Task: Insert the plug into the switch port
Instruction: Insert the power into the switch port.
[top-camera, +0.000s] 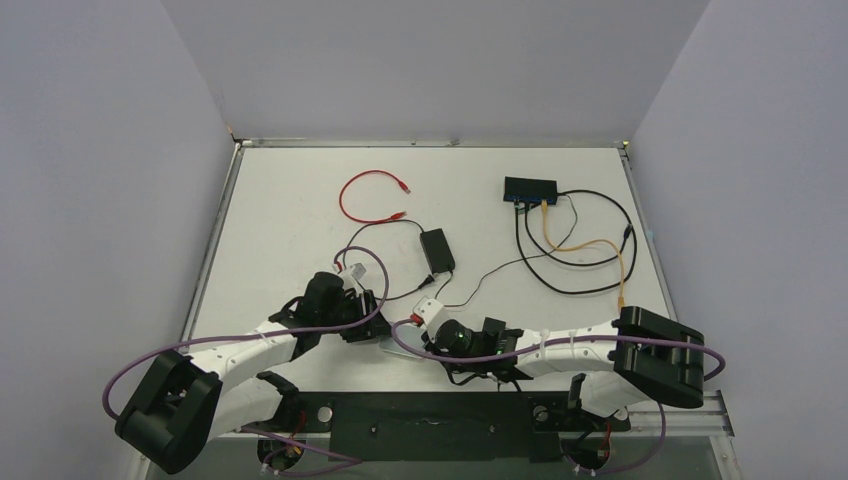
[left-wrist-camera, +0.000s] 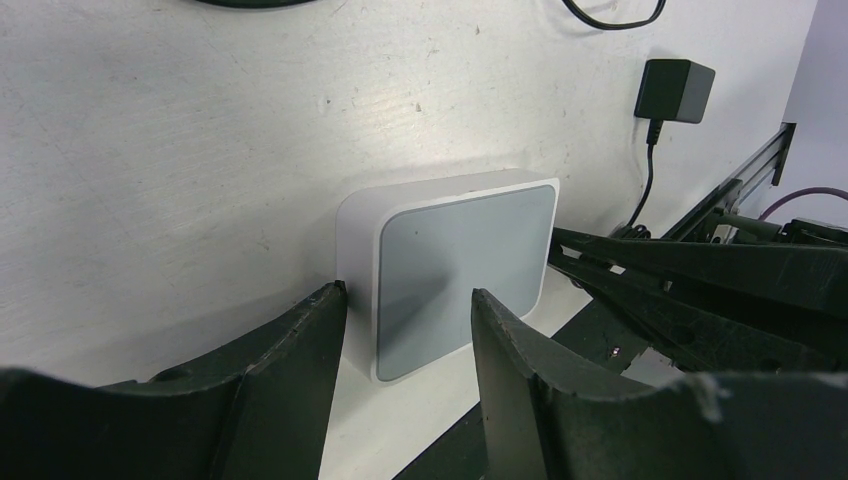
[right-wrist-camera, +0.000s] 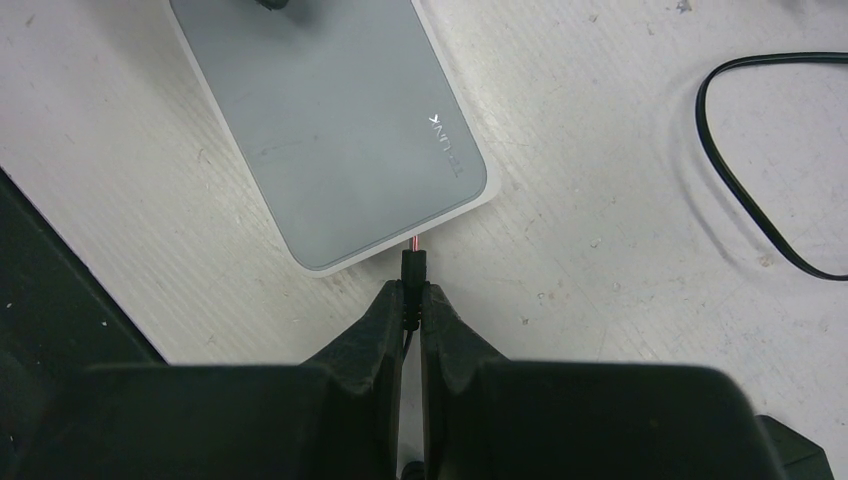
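The right gripper (right-wrist-camera: 412, 300) is clenched on the plug (right-wrist-camera: 412, 268) at the table's near middle, its tip just short of the light grey pad (right-wrist-camera: 330, 120) and not inserted. The left gripper (left-wrist-camera: 408, 295) is released, its fingers apart at that pad. The blue-trimmed black box (top-camera: 530, 189) sits far right, well apart.

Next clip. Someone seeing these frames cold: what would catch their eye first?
At the near middle of the table, the right gripper is shut on a small black plug, its tip right at the edge of a light grey pad. The left gripper stands at that pad with jaws apart. Far right, a black box with a blue face trails an orange cable, and a red cable loops at the far middle.
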